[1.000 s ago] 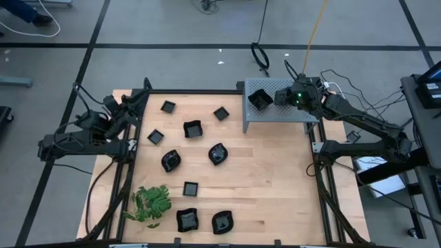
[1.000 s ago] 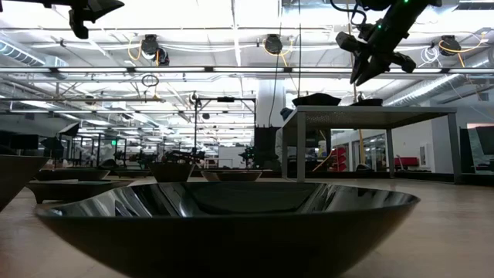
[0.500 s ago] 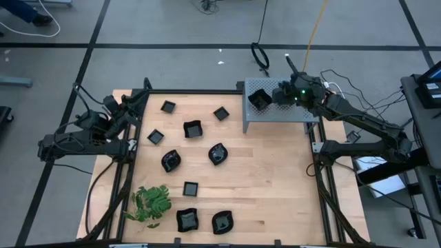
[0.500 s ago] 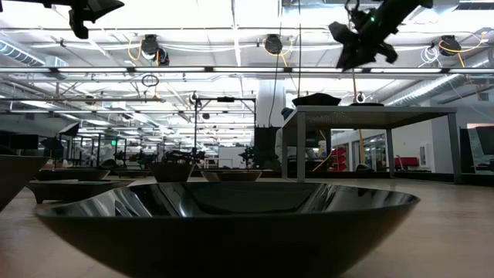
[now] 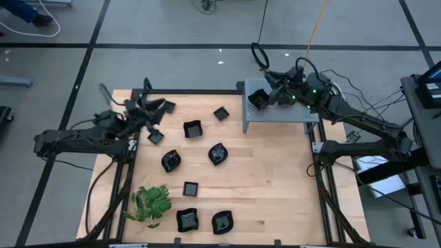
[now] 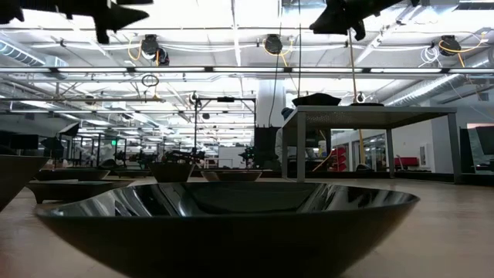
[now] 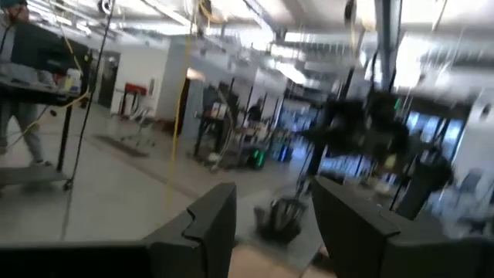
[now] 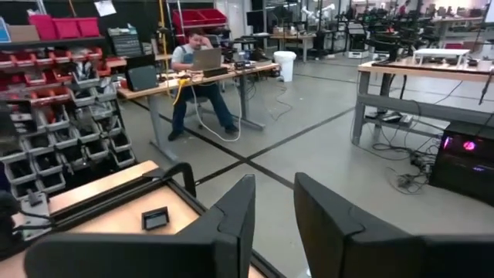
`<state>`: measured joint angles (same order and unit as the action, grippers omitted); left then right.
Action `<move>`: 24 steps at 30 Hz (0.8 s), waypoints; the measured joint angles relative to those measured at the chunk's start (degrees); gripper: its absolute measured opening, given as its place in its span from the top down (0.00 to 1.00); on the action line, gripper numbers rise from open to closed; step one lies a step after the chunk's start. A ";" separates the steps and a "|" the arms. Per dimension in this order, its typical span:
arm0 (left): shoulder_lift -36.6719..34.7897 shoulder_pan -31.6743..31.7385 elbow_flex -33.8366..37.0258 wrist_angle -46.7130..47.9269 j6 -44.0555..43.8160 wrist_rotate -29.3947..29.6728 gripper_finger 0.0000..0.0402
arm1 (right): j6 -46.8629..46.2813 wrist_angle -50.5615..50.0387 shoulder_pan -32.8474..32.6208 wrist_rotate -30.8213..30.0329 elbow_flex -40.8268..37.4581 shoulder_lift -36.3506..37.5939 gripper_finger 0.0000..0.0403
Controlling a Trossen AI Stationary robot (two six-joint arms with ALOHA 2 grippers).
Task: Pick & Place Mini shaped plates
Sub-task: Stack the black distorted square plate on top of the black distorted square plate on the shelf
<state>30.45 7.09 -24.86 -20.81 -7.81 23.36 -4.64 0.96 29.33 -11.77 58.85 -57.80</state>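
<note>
Plates (image 5: 192, 129), small glossy black dishes, lie scattered over the wooden table (image 5: 269, 179), well apart from the grey perforated box (image 5: 289, 114) in its far right corner; two more dishes sit on that box. Above the box hovers the right gripper (image 5: 270, 88), fingers parted, empty. Across the table from the box, the left gripper (image 5: 153, 110) hangs open over the plates nearest it.

Green leafy sprig (image 5: 150, 203) lying near the wooden table's (image 5: 275, 186) front-left corner; grey perforated box (image 5: 286, 110) at that table's far right corner.
</note>
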 joint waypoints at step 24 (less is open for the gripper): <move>31.49 0.04 -12.33 43.72 8.34 -7.82 0.57 | 0.28 -0.57 -0.20 -0.07 0.00 0.00 0.80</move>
<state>61.93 7.14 -37.19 22.91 0.53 15.54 -4.37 0.38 29.12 -11.84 58.85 -57.80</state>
